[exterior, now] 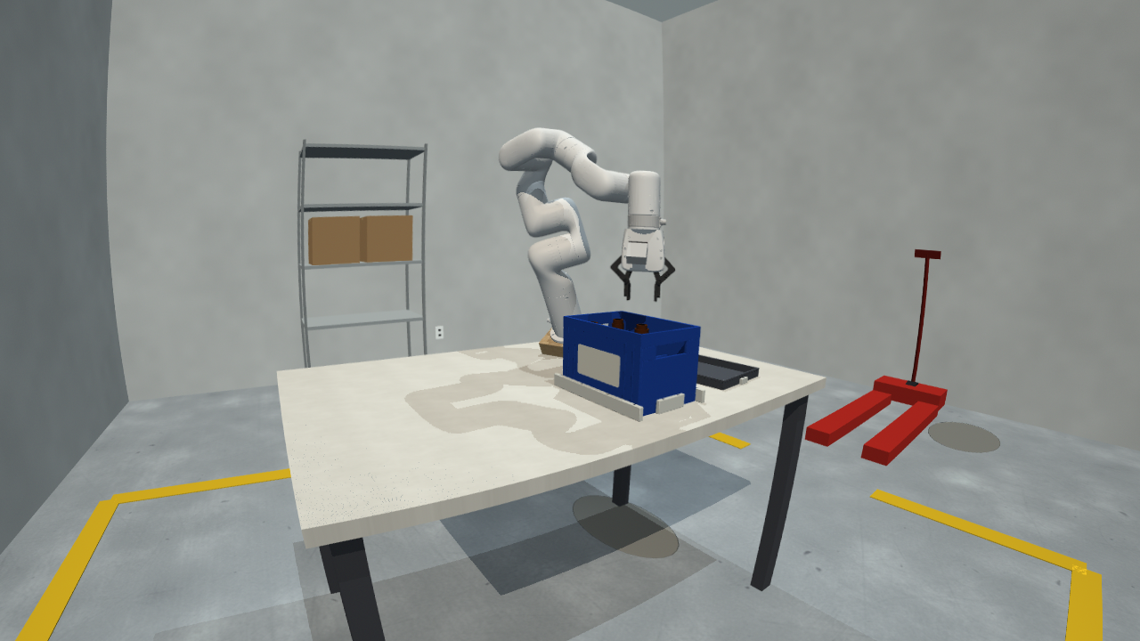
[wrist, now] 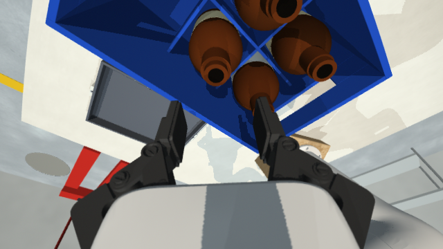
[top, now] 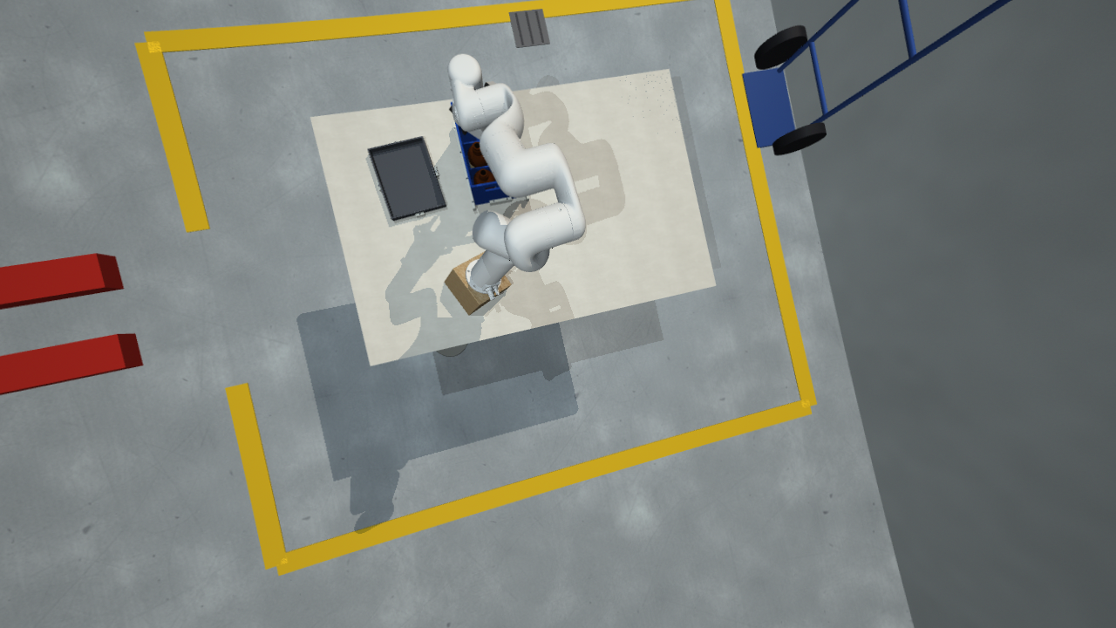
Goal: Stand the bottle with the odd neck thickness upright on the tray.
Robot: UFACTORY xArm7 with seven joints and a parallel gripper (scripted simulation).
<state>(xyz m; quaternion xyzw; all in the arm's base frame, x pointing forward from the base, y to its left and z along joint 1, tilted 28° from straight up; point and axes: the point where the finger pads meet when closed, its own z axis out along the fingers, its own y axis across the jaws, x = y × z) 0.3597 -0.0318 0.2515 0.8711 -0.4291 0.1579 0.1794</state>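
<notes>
Nearest to the wrist camera, the black two-fingered gripper [wrist: 218, 119] is seen spread apart, with nothing held between its fingers. It is hung above the blue plastic crate [wrist: 138, 74], as the exterior view shows, with its fingertips clear of the crate's rim. In the wrist view the right finger [wrist: 264, 121] is laid across the mouth of the nearest brown glass bottle [wrist: 255, 84], so that its mouth is hidden; whether the finger stands directly over it cannot be told. Three further brown bottles are seen past it in neighbouring cells of the crate: one to the left [wrist: 215, 48], one to the right [wrist: 304, 48] and one beyond [wrist: 268, 10], cut off by the upper edge of the picture. A fifth bottle is not seen in any view. Which neck differs cannot be judged from these pictures.

Beside the crate, on the side away from the shelf rack, the shallow dark grey rectangular tray [top: 377, 167] is laid flat on the pale table top [exterior: 382, 446], with no bottle on it. Pale stop strips [exterior: 598, 396] are set against the crate's foot. The white jointed arm [exterior: 557, 263] is mounted on a tan block [top: 460, 292] at the table's far edge. Farther off, a grey metal shelf rack [exterior: 303, 255] with brown boxes and a red pallet jack [exterior: 900, 406] are stood on the floor.
</notes>
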